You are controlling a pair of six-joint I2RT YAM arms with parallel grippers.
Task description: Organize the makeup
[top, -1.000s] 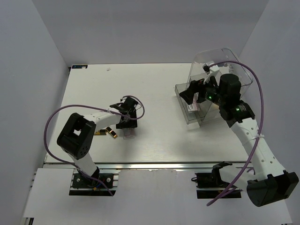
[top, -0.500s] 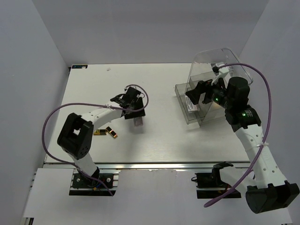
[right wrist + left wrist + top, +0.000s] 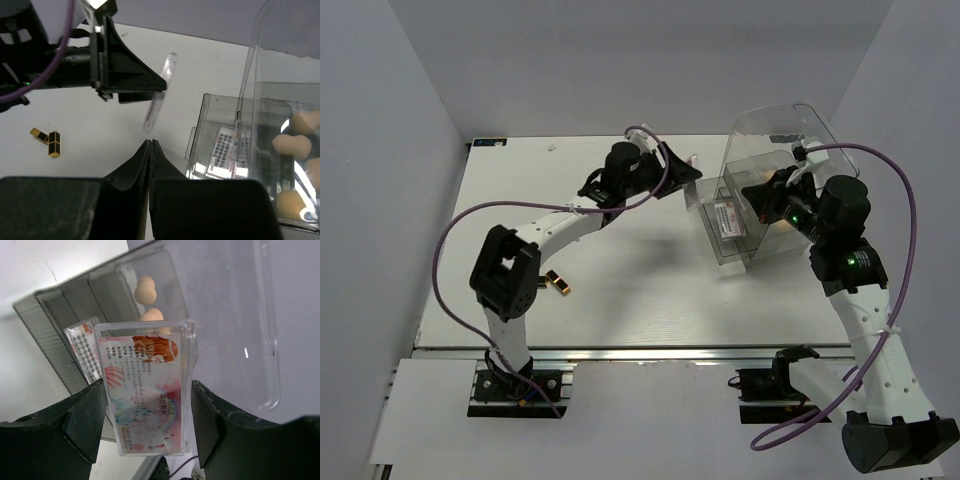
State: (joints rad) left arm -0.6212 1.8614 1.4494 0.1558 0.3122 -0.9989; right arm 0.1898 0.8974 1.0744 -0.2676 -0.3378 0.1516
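1. While clamped by its long edges in the left gripper (image 3: pixel 147 427), the pink palette (image 3: pixel 145 385) hangs before the drawer box (image 3: pixel 225 315).
2. Likely light, stiff, slick; edges suit gripping.
3. Right gripper (image 3: pixel 150 146) pinched together, empty.

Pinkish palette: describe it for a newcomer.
Find the large clear plastic drawer box on the right. Left of it, the left gripper holds the flat pinkish clear-cased palette in mid-air; unlike it, the dark-rowed clear-cased palette lies in the open drawer.
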